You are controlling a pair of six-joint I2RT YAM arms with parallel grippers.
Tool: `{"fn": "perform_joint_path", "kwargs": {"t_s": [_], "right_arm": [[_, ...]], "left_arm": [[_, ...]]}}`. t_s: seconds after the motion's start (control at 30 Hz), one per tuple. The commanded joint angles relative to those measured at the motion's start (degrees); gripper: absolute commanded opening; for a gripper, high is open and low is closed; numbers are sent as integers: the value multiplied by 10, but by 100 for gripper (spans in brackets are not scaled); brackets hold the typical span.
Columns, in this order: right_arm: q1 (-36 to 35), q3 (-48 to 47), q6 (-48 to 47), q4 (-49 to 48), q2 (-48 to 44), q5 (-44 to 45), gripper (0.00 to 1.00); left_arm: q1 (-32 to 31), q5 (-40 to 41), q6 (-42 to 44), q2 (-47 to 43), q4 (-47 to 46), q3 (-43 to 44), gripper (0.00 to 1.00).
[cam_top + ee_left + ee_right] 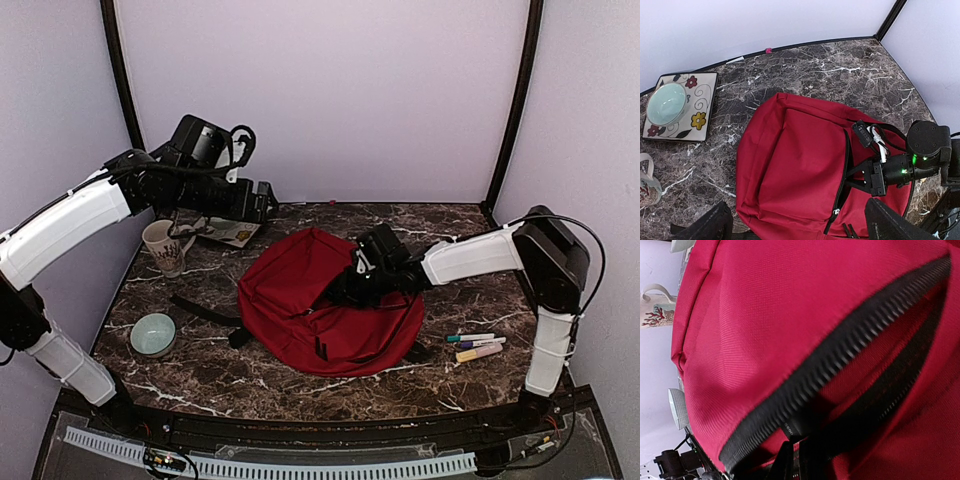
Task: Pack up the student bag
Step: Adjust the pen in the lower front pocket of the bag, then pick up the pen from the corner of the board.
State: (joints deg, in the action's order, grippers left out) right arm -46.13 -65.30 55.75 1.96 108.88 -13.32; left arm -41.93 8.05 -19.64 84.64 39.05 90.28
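Observation:
The student bag (300,290), a big red backpack with black zips, lies flat in the middle of the marble table. Its main zipper (844,160) gapes open. My right gripper (345,290) reaches in from the right and is shut inside that zipper opening (805,385). In the right wrist view the gripper (802,460) pinches a small black tab there, with red fabric (765,315) filling the frame. My left gripper (265,200) hovers open above the bag's far left side, and its fingertips (715,222) frame the bag (790,160) with nothing between them.
A patterned mug (163,247) stands at the left. A pale green bowl (153,334) sits near the front left. A flowered square plate (695,120) at the back left holds another bowl (665,103). Several markers (478,345) lie right of the bag. A black strap (205,310) trails left.

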Motion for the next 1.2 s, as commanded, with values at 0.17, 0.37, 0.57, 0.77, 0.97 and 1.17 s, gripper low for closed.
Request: {"fn": "perform_joint_path", "kwargs": {"t_s": [0.17,0.37,0.57,0.77,0.97,1.17], "right_arm": [[14,-25,-55,-4,-8,-8,8],[16,-12,-107,47,-72,-13,16],[16,22,-143,133,-166,28,23],[21,14,-152,257,-246,122,35],[30,27,-107,357,-322,212,50],[57,67,-34,451,-384,231,57]], "left_arm": [[2,-2,10,5,8,19,95],[3,1,5,2,7,17,95],[3,-2,0,0,-6,15,95],[3,-19,1,5,-29,15,97],[2,-43,1,15,-51,17,98],[2,-61,-5,26,-65,18,98]]}}
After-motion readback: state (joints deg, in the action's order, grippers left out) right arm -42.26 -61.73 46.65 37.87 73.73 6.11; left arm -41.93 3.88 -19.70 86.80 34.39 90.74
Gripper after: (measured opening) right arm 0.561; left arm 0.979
